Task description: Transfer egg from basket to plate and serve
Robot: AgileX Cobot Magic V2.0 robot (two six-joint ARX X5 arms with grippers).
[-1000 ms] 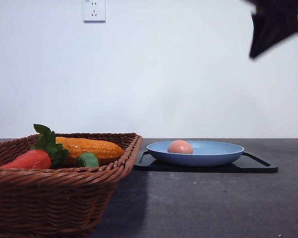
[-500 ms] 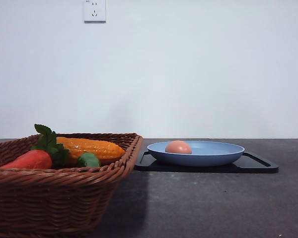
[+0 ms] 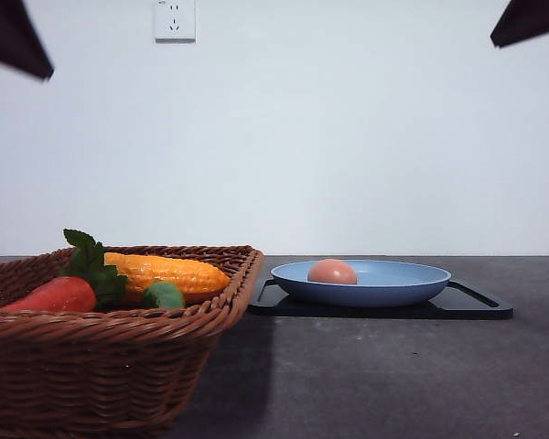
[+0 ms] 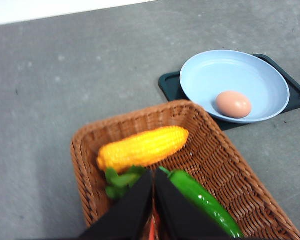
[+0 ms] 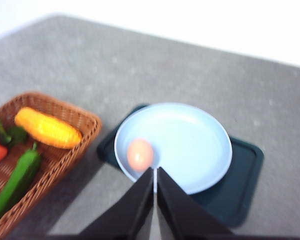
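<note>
The pinkish-brown egg (image 3: 332, 272) lies inside the sky-blue plate (image 3: 393, 285), towards the side nearest the basket, and nothing touches it. The woven wicker basket (image 3: 91, 366) stands at the left, close to the plate. In the left wrist view my left gripper (image 4: 153, 173) hangs shut and empty above the basket (image 4: 217, 155), with the egg (image 4: 233, 104) and plate (image 4: 240, 75) beyond. High over the plate (image 5: 190, 145), my right gripper (image 5: 154, 171) is shut and empty, the egg (image 5: 140, 154) well below its tips.
A flat black tray (image 3: 476, 307) carries the plate. The basket holds a corn cob (image 3: 169, 273), a red-orange carrot (image 3: 55, 294) with green leaves and a green pepper (image 4: 200, 197). Dark arm parts (image 3: 14, 37) sit in both upper corners. Grey tabletop (image 3: 393, 375) spreads in front.
The right arm rose out of the front view, then dark parts of both arms came in at the upper corners. The egg stays in the plate.
</note>
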